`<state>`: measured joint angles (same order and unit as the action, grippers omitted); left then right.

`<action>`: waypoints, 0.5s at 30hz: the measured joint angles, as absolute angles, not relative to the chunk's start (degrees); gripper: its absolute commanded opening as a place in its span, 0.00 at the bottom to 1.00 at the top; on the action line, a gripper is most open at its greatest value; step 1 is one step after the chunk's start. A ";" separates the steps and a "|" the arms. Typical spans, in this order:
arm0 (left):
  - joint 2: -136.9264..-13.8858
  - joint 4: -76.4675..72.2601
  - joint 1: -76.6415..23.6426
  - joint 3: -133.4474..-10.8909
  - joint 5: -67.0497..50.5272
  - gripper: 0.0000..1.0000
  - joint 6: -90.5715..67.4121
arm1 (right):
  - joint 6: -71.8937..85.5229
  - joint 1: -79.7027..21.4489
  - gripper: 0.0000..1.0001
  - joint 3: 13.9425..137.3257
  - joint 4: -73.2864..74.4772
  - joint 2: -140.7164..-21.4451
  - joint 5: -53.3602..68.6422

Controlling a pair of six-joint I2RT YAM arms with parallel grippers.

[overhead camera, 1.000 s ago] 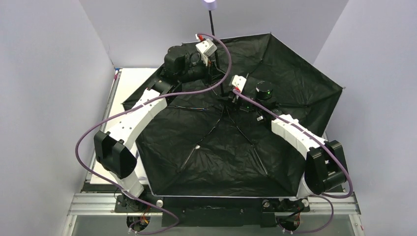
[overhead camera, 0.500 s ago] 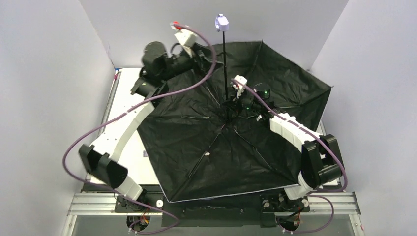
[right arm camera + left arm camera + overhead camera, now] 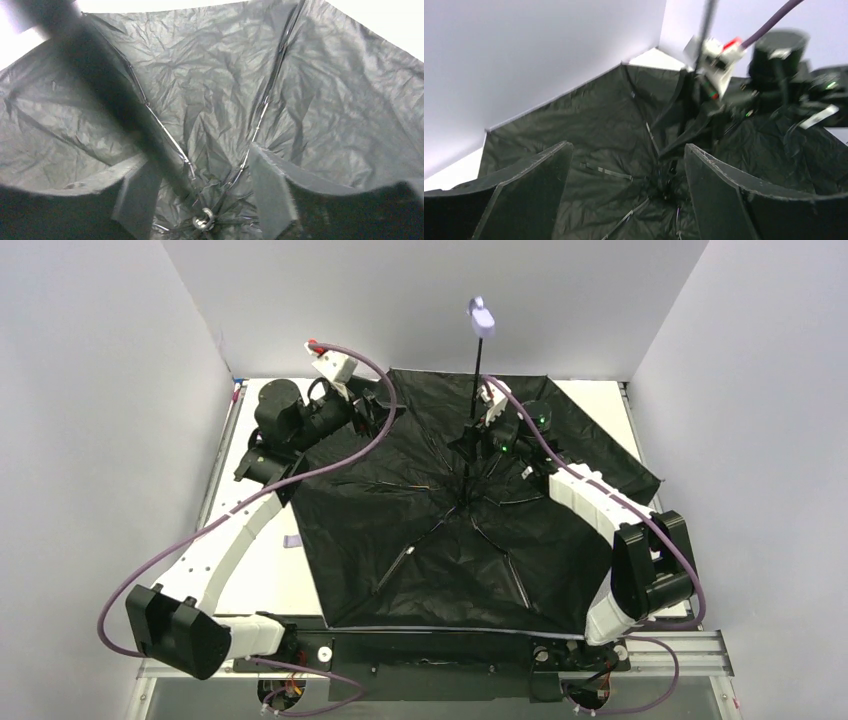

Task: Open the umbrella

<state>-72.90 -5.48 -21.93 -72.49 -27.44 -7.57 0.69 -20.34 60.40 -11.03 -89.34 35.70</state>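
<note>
The umbrella (image 3: 440,540) lies open and upturned on the table, black underside facing up. Its thin shaft (image 3: 476,380) rises to the lilac handle (image 3: 481,316). My left gripper (image 3: 392,407) hovers over the canopy's back left edge, open and empty; in the left wrist view the left gripper (image 3: 628,146) frames the ribs and hub (image 3: 664,185) beyond. My right gripper (image 3: 483,440) stands open at the shaft's lower end. In the right wrist view the blurred shaft (image 3: 115,100) passes between the right gripper's (image 3: 199,155) jaws beside the left finger (image 3: 135,192), down to the hub ring (image 3: 204,218).
The canopy covers most of the white table (image 3: 260,570) and overhangs its front edge above the metal rail (image 3: 440,650). A small purple scrap (image 3: 292,541) lies on the table to the left. Grey walls (image 3: 110,390) close in on three sides.
Both grippers have opened. The left arm has drawn back to the left off the shaft. The umbrella has settled lower and shifted right, its handle tilting to the right.
</note>
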 measured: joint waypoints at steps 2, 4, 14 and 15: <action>-73.32 -4.54 -21.28 -70.08 -27.24 0.79 -6.74 | 0.64 -20.16 0.70 61.76 -10.55 -89.34 35.59; -73.69 -4.29 -20.88 -68.16 -27.59 0.78 -5.61 | 0.23 -19.79 0.73 62.87 -9.26 -89.17 35.73; -79.42 -7.22 -23.64 -58.89 -32.82 0.75 2.83 | -17.28 -12.62 0.82 75.13 23.18 -76.58 34.13; -80.31 -7.75 -24.01 -58.41 -33.17 0.74 2.39 | -19.66 -12.78 0.82 77.67 26.57 -75.07 33.39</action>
